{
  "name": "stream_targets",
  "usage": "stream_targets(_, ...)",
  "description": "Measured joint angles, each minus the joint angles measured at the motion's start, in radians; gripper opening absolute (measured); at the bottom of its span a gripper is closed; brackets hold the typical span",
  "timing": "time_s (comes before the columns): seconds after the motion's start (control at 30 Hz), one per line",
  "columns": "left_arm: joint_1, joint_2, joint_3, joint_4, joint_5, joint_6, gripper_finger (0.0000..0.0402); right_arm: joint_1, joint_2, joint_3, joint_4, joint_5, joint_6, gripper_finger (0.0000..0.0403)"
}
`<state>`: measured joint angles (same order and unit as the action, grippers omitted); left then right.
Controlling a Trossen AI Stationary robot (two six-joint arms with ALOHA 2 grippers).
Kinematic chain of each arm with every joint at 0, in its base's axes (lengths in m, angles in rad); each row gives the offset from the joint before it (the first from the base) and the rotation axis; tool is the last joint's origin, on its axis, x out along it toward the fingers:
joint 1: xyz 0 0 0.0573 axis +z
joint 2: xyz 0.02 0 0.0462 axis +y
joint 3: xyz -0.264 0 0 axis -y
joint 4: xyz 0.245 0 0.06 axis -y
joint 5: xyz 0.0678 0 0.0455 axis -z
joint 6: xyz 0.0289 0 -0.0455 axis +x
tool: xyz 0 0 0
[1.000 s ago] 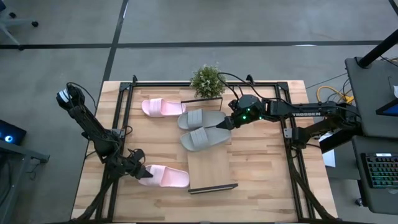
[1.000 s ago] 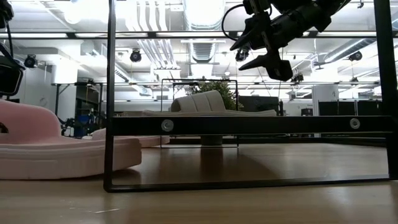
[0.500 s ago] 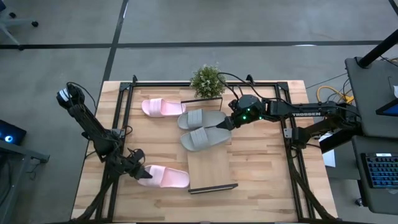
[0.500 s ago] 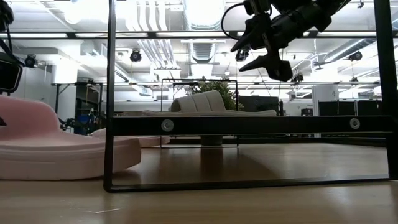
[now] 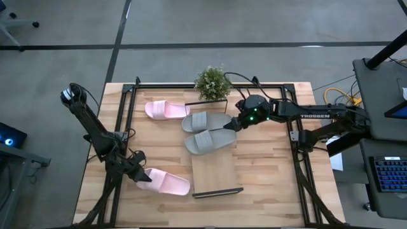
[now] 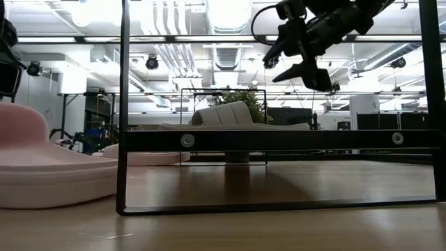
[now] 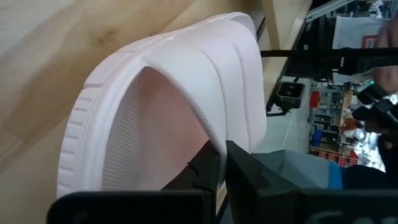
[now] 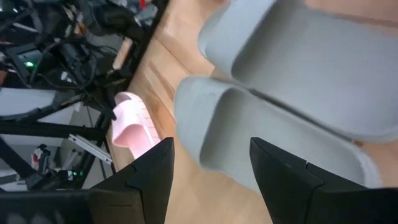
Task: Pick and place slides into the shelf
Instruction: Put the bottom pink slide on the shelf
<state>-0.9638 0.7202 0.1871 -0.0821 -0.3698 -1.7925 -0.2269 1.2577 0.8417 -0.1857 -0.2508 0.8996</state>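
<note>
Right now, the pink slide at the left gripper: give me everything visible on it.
The near pink slide is pale pink, foam-like, with one wide ribbed strap and a grooved sole edge. It lies on the tabletop near the front left, just left of the shelf, toe pointing away from it. The left gripper is shut on its strap at the toe end; in the left wrist view its fingers pinch the slide. Its toe end looks slightly raised. Nothing else touches it.

Two pale pink slides; two grey slides; light wooden shelf.
</note>
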Motion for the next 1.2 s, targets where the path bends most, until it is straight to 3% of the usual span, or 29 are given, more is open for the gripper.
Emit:
stream_targets(0.33, 0.0, -0.208, 0.035, -0.198, -0.024, 0.035, 0.0, -0.08, -0.145, 0.0, -0.166, 0.034, -0.056, 0.0201)
stream_targets(0.73, 0.0, -0.33, 0.052, -0.219, -0.296, 0.137, 0.0, -0.081, -0.245, 0.0, -0.273, 0.106, -0.074, 0.0201)
stream_targets(1.07, 0.002, -0.376, 0.105, -0.217, -0.453, 0.266, 0.0, -0.075, -0.236, -0.002, -0.253, 0.055, -0.048, 0.0201)
stream_targets(1.2, 0.002, -0.379, 0.13, -0.211, -0.463, 0.314, 0.0, -0.072, -0.231, -0.002, -0.185, -0.009, -0.031, 0.0201)
